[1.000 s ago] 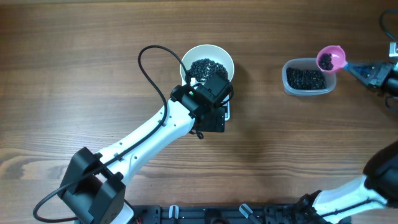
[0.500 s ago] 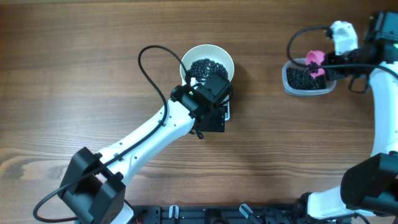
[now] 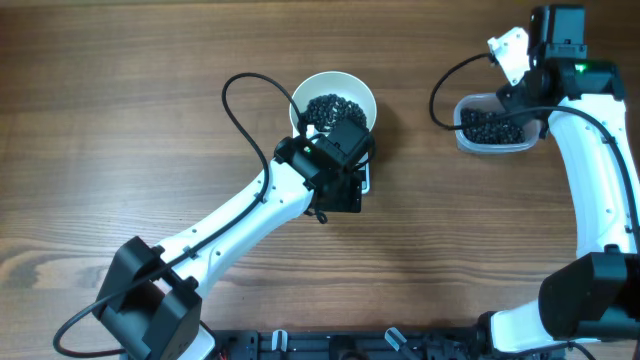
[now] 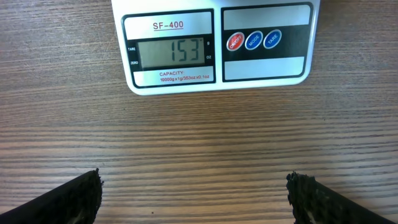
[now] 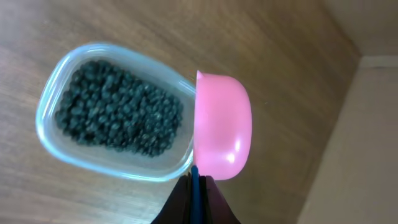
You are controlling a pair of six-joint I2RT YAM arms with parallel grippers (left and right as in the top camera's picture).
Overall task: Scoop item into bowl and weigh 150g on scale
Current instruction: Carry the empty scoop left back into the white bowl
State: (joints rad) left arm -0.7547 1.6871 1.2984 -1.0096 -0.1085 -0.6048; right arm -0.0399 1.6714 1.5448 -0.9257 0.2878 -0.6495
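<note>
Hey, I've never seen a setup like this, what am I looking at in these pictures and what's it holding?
Two white robot arms work at a wooden table. One picture looks down from above; the other two come from cameras on the wrists. On the table: a white bowl of black beans on a small scale, its display reading 153, and a clear tub holding more beans. The left gripper hangs open before the scale, holding nothing. The right gripper is shut on the blue handle of a pink scoop at the tub's end.
</note>
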